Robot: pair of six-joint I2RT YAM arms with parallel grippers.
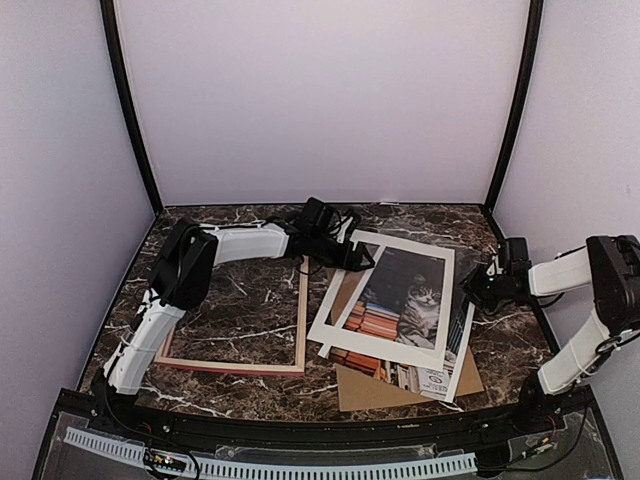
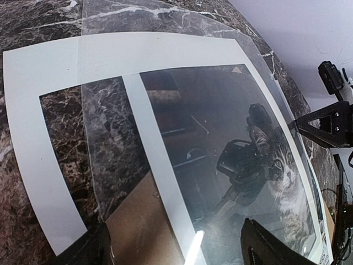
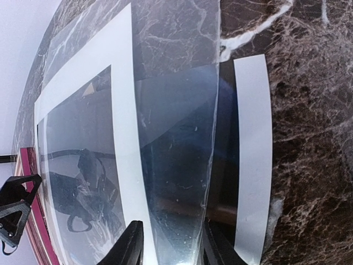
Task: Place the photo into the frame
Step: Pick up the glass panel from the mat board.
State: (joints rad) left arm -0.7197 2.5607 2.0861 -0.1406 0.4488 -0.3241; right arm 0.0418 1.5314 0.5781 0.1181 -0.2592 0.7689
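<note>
Two claws meet at one untidy stack, seen from above. Left claw (image 1: 352, 256) hangs over its far-left corner; right claw (image 1: 478, 288) sits at its right edge. The photo (image 1: 410, 305) lies in that stack, under a white mat (image 1: 400, 243) and over a brown board (image 1: 385, 390). That puts it just near-right of the left claw and just left of the right one. Its long axis runs near to far, leaning a little. Both claws are about equally close to it. The frame (image 1: 230, 366) lies flat on the table (image 1: 420, 215), with marble showing through it. It is on the near-left side of the left claw and well apart from the right claw. Since the photo must travel leftward, I judge the left arm better placed to carry it.

From the left wrist, the fingers (image 2: 88, 249) stand wide apart with nothing between them: released. A clear pane (image 2: 116, 138) covers mat and photo ahead of this claw. The photo shows ahead and to the right as a grey tabby face, dimmed by glare and reflections.

From the right wrist, the fingers (image 3: 132, 245) bracket the pane's edge, partly drawn in. Whether they pinch it I cannot tell. The photo lies ahead of this claw, under the pane, dark and glossy. The frame's pink rail shows beyond it.
</note>
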